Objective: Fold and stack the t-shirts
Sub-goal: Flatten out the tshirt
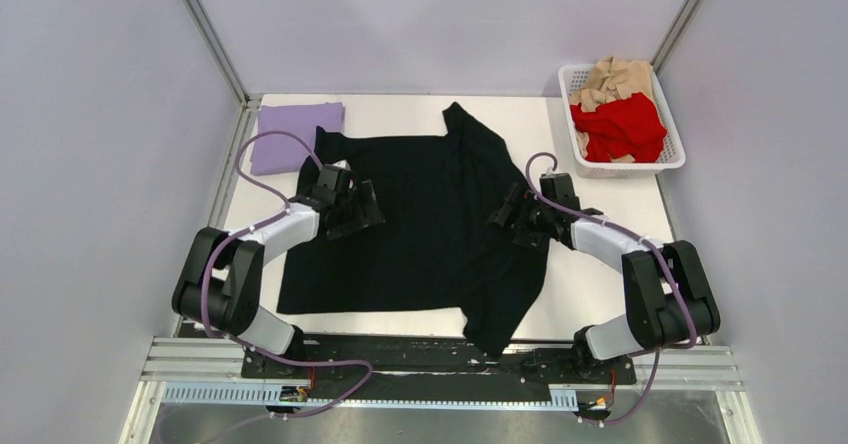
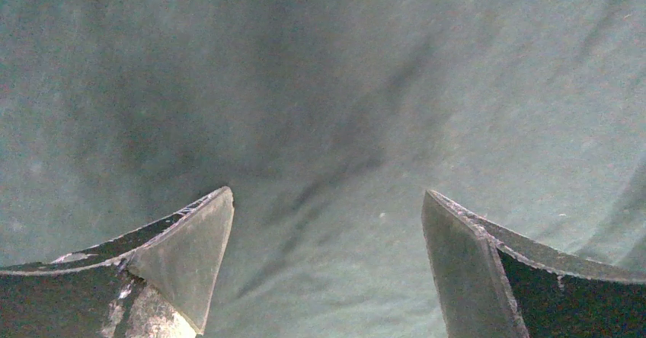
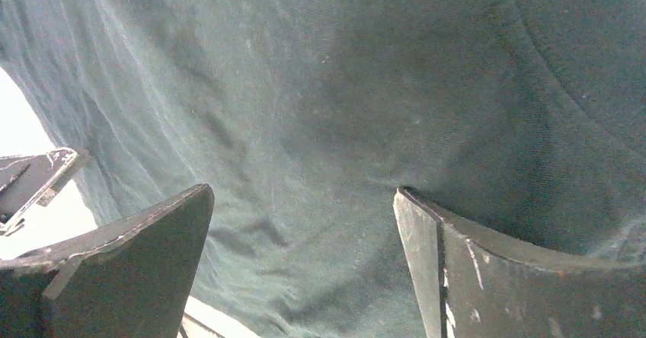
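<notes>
A large black t-shirt (image 1: 430,224) lies spread on the white table, its collar end to the right. My left gripper (image 1: 362,209) is open and rests over the shirt's left part; in the left wrist view its jaws stand wide apart just above the dark cloth (image 2: 327,125). My right gripper (image 1: 507,214) is open over the shirt's right end; the right wrist view shows dark cloth (image 3: 320,125) between and under its jaws. A folded lavender t-shirt (image 1: 298,130) lies at the back left. Red (image 1: 620,129) and tan (image 1: 612,81) t-shirts lie crumpled in a basket.
A white plastic basket (image 1: 676,154) stands at the back right corner of the table. Grey walls close in on the left, back and right. Bare white table (image 1: 600,294) shows to the right of the black shirt and in the right wrist view (image 3: 19,125).
</notes>
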You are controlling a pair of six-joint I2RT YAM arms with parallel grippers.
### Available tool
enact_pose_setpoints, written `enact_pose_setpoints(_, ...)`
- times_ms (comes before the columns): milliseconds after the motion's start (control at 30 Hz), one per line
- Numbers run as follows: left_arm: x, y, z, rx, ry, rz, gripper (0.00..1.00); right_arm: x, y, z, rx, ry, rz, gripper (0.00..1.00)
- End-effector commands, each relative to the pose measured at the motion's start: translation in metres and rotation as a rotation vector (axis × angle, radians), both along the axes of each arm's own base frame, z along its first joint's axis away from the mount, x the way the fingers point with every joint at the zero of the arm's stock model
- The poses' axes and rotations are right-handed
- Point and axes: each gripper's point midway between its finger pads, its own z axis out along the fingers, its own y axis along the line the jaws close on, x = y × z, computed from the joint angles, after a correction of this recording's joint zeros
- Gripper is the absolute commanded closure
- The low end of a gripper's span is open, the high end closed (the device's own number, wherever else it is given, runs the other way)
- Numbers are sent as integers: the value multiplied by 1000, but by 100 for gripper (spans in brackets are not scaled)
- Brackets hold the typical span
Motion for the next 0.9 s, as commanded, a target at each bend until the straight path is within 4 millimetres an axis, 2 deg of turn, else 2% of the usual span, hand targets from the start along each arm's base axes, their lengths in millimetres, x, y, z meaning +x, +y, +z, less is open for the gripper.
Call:
enact_pose_setpoints(0,19,-19,-4,-60,-3,-24,0,12,-40,-29,-111,48,-127,0)
enact_pose_setpoints(133,35,-24,-17,-47,28,-21,0,37,-59,-29,-143,34,-169,0)
enact_pose_setpoints(167,41,-25,-22,-39,42,-18,0,46,-62,-27,-152,22,-177,0)
enact_pose_setpoints(200,52,-28,-17,-38,27,-17,0,54,-67,-26,-162,14,-186,0)
enact_pose_setpoints(233,52,-28,-27,-23,57,-20,0,63,-71,-24,-170,4,-195,0)
enact_pose_setpoints(267,64,-31,-21,-25,36,-20,0,72,-75,-22,-177,-6,-201,0)
enact_pose_setpoints(300,66,-31,-28,-14,57,-23,0,83,-79,-18,-180,-19,-207,0)
enact_pose_setpoints(467,104,-45,-17,-18,19,-43,0,123,-91,-8,-205,-61,-227,0)
enact_pose_setpoints(567,114,-47,-1,-7,-2,-64,0,138,-87,13,-194,-111,-210,0)
enact_pose_setpoints(633,117,-48,20,-11,-46,-78,0,139,-81,34,-182,-163,-191,0)
enact_pose_setpoints(667,115,-47,35,-14,-78,-87,0,137,-80,45,-184,-192,-181,0)
enact_pose_setpoints(700,110,-46,41,-9,-82,-94,0,132,-78,55,-186,-216,-170,0)
enact_pose_setpoints(733,103,-42,56,-3,-109,-98,0,126,-77,65,-187,-235,-160,0)
enact_pose_setpoints(767,93,-38,59,12,-96,-98,0,117,-77,72,-185,-246,-154,0)
enact_pose_setpoints(800,80,-31,80,17,-136,-90,0,108,-77,80,-180,-262,-150,0)
enact_pose_setpoints(867,51,-13,85,65,-123,-45,0,87,-77,93,-171,-297,-153,0)
